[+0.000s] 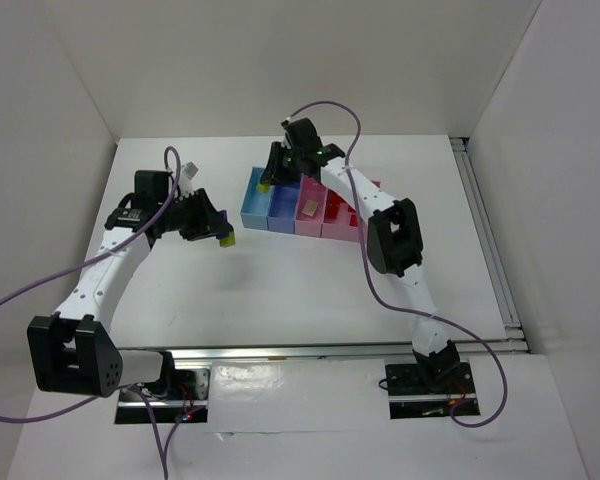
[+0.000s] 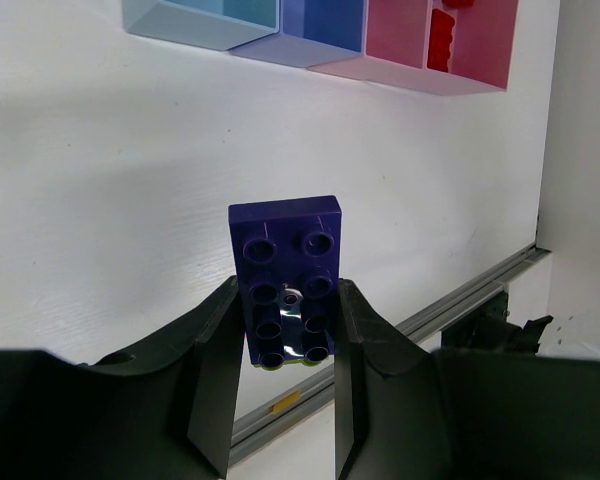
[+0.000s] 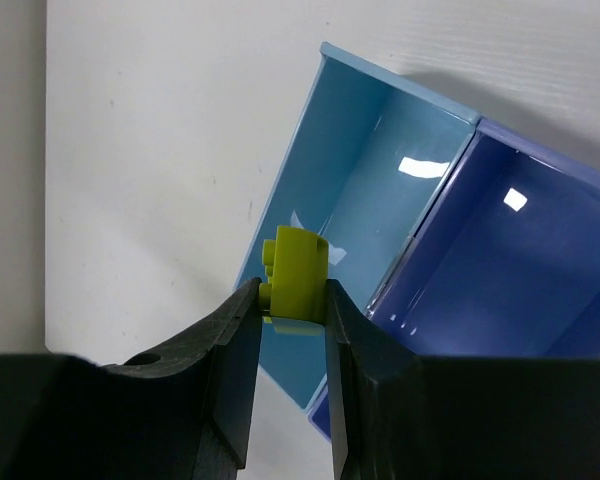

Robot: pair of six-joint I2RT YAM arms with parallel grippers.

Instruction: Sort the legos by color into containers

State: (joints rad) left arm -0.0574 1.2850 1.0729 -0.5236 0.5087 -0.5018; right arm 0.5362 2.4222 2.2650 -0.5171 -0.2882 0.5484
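Note:
My left gripper [image 1: 223, 236] [image 2: 287, 320] is shut on a purple-blue lego [image 2: 285, 235], held above the bare table left of the containers; a yellow-green edge shows at the lego's lower end. My right gripper [image 1: 267, 183] [image 3: 292, 300] is shut on a yellow-green lego [image 3: 302, 275] over the inside of the light blue bin [image 1: 253, 205] [image 3: 380, 160]. In a row to its right stand the darker blue bin [image 1: 280, 210] [image 3: 520, 260], a pink bin [image 1: 308, 212] and a wider pink bin [image 1: 342, 218] holding red legos [image 2: 440, 40].
A small whitish piece [image 1: 192, 173] sits on the left arm's wrist. A metal rail [image 1: 485, 240] runs along the table's right edge and another [image 1: 330, 350] along the front. White walls close in the back and sides.

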